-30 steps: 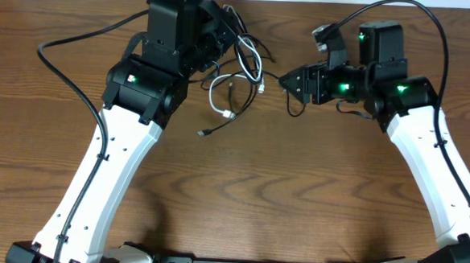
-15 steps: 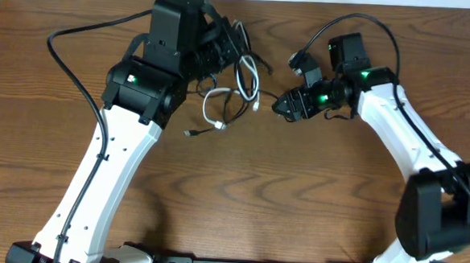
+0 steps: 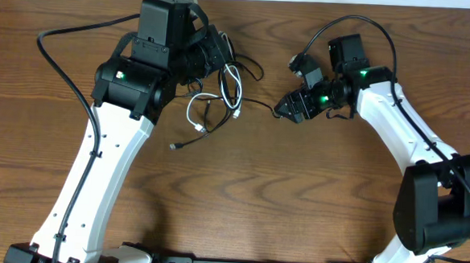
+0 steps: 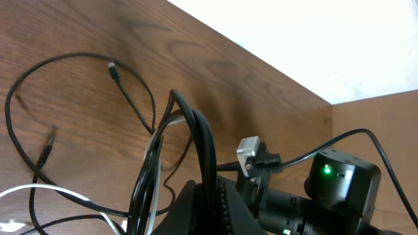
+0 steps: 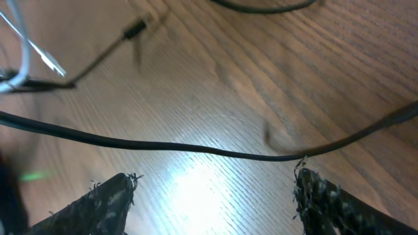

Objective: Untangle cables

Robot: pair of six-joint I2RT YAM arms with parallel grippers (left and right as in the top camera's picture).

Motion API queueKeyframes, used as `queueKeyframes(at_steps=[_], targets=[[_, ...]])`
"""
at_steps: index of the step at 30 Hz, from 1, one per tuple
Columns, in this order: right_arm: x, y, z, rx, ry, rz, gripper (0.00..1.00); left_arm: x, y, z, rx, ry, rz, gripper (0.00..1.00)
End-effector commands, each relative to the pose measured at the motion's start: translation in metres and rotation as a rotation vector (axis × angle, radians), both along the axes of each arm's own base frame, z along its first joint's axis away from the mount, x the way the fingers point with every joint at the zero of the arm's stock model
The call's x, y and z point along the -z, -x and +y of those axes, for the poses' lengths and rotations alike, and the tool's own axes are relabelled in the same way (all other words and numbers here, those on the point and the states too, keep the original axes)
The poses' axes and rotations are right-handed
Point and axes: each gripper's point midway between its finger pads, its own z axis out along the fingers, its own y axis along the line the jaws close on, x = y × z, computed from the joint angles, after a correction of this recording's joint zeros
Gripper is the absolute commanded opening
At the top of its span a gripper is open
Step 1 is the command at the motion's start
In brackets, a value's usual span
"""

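Progress: the task is judged to be at an early stage; no cord is yet laid out by itself.
Cables [image 3: 221,94]: a knot of black and white loops is seen near the far edge of the table [image 3: 296,191], just beside the left wrist.
Left gripper [image 3: 223,60]: it is clamped on the bunched cables, which are lifted in a tight bend in the left wrist view.
White cord [image 3: 191,105]: it is looped through the black ones, not separated.
Black cord [image 5: 196,149]: one strand is drawn out of the knot toward the right and is laid across the gap of the right gripper [image 5: 214,177].
Right gripper: its fingers are held wide apart; the strand is not pinched.
Left to do: every cord is to be pulled free and spread apart.
Containers: none is seen in any view.
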Motion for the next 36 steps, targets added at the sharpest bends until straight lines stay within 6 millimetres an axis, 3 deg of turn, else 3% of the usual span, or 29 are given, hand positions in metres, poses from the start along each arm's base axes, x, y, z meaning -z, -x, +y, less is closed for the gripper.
queueKeyframes(at_steps=[1, 4, 8, 15, 21, 23, 25, 27, 36], targets=[[0.011, -0.005, -0.002, 0.014, 0.02, 0.011, 0.75, -0.012, -0.001, 0.0, 0.025, -0.007, -0.036, 0.07], [0.009, -0.017, -0.011, 0.149, -0.001, 0.058, 0.72, -0.009, 0.001, 0.0, 0.026, -0.013, -0.021, 0.07], [0.017, -0.038, -0.034, 0.487, 0.013, 0.173, 0.68, -0.007, 0.003, 0.001, 0.027, -0.017, -0.011, 0.07], [0.051, -0.031, -0.04, 0.822, 0.068, 0.387, 0.65, -0.005, 0.004, 0.001, 0.026, -0.019, -0.002, 0.08], [0.075, -0.019, -0.018, 0.786, 0.038, 0.512, 0.66, 0.002, 0.007, 0.002, 0.041, -0.042, 0.016, 0.08], [0.081, -0.018, -0.02, 0.793, 0.053, 0.517, 0.78, 0.006, 0.009, 0.002, 0.064, -0.068, 0.018, 0.07], [0.083, -0.018, -0.022, 0.798, 0.061, 0.517, 0.82, 0.012, 0.01, 0.003, 0.075, -0.083, 0.027, 0.07], [0.085, -0.018, -0.024, 0.805, 0.072, 0.513, 0.99, 0.015, 0.011, 0.003, 0.087, -0.097, 0.031, 0.08], [0.085, -0.018, -0.024, 0.805, 0.074, 0.515, 0.99, 0.016, 0.011, 0.004, 0.087, -0.108, 0.031, 0.08]])
